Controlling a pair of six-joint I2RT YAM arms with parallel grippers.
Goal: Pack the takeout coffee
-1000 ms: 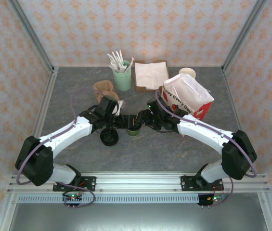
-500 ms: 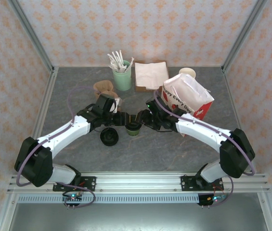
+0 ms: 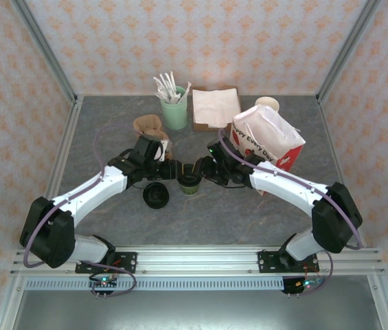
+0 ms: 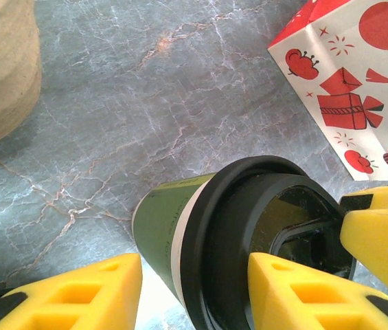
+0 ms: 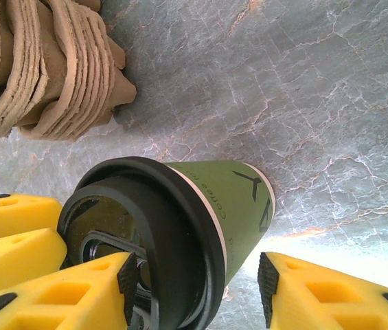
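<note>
Coffee cup sits between left gripper and right gripper, both spread apart; best clamped below its lid, upright, bag at two o'clock.

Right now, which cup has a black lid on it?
The small dark olive cup in the middle; the mint-green cup holds stirrers, and the back-right cup stands open.

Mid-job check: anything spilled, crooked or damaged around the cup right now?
No spill or damage shows. The takeout coffee stands upright with its black lid on. Only oddity: the left hand and the right hand both straddle that one cup, crowding each other at the lid.
</note>
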